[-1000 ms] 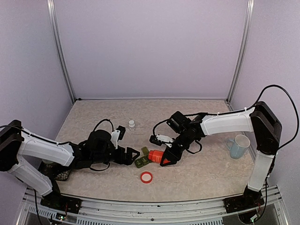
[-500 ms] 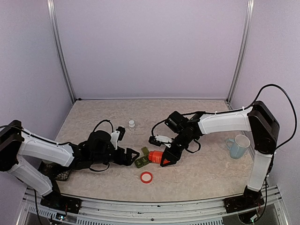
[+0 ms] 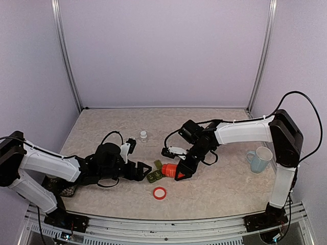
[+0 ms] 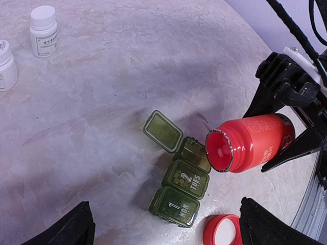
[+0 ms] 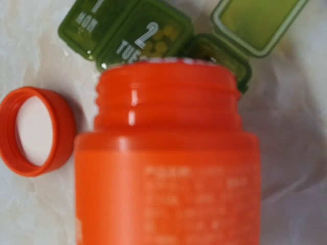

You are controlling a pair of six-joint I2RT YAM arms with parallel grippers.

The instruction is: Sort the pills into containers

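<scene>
Now: containers (image 4: 181,188) sit toward the tabletop's near edge, midway along, end lid open. Light, rigid, probably skiddy plastic, best pinched across its narrow sides. Right tool (image 3: 180,170) clamps the tipped red bottle (image 4: 254,145) over the open compartment; left tool (image 3: 145,168) gapes wide, empty, just beside.

containers (image 4: 185,179) showing dark green, pale lettering | bottle (image 4: 255,142) bright red-orange | cap (image 4: 223,234) red, white inside | tabletop (image 4: 102,92) beige marbling | mug (image 3: 261,158) pale blue

Dark green plastic strip of three pill compartments (image 4: 180,190): end lid (image 4: 174,205) reads "1 MON", middle lid (image 4: 188,177) "2 TUES". The orange-red plastic bottle (image 5: 168,168) carries pale print too blurred to read.
</scene>
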